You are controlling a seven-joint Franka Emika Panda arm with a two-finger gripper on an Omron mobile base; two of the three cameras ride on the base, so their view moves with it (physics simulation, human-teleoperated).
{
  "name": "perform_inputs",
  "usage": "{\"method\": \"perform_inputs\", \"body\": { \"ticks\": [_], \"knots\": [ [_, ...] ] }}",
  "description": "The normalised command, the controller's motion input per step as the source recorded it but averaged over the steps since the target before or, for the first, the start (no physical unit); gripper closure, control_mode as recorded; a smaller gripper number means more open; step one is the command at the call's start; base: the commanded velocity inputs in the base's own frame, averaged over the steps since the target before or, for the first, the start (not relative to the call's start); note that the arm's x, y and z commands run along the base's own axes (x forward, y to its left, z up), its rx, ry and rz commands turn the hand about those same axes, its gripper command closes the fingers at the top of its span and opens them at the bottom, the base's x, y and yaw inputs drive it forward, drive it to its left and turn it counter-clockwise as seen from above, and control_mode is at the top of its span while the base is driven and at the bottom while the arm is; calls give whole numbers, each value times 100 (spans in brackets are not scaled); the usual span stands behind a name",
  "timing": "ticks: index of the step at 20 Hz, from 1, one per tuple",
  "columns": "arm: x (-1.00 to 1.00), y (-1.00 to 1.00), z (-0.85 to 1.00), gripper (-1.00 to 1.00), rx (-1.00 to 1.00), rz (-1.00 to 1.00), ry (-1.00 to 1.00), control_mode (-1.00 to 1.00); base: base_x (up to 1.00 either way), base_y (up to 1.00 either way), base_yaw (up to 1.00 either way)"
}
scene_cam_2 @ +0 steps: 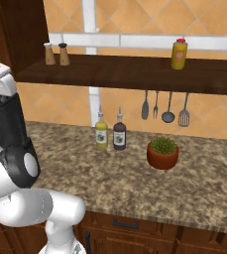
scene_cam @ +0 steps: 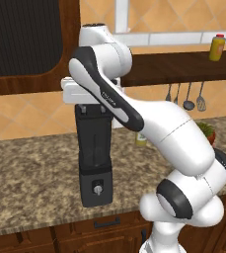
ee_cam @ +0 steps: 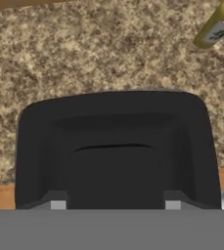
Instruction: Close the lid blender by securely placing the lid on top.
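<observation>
One tall black blender (scene_cam: 95,158) is seen on the speckled granite counter (scene_cam: 30,173), directly under the gripper (scene_cam: 92,109). From the hand, its square rounded lid (ee_cam: 114,146) is seen just below; finger spread cannot be judged.

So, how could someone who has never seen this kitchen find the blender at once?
Start at the speckled granite counter under the tiled wall. The blender stands near its front edge, directly below the robot's hand. It is tall, narrow and black, a dark tapering jar on a box base with a small silver knob, unlike the small bottles and potted plant further right.
</observation>
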Motion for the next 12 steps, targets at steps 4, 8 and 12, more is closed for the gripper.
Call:
{"method": "perform_inputs", "body": {
  "ticks": [4,8,12],
  "knots": [
    [0,6,-8,100,0,0,1,-100,0,0,0],
    [0,4,8,-100,0,0,-5,-100,0,0,0],
    [0,0,20,-100,0,0,-14,-100,0,0,0]
  ]
}}
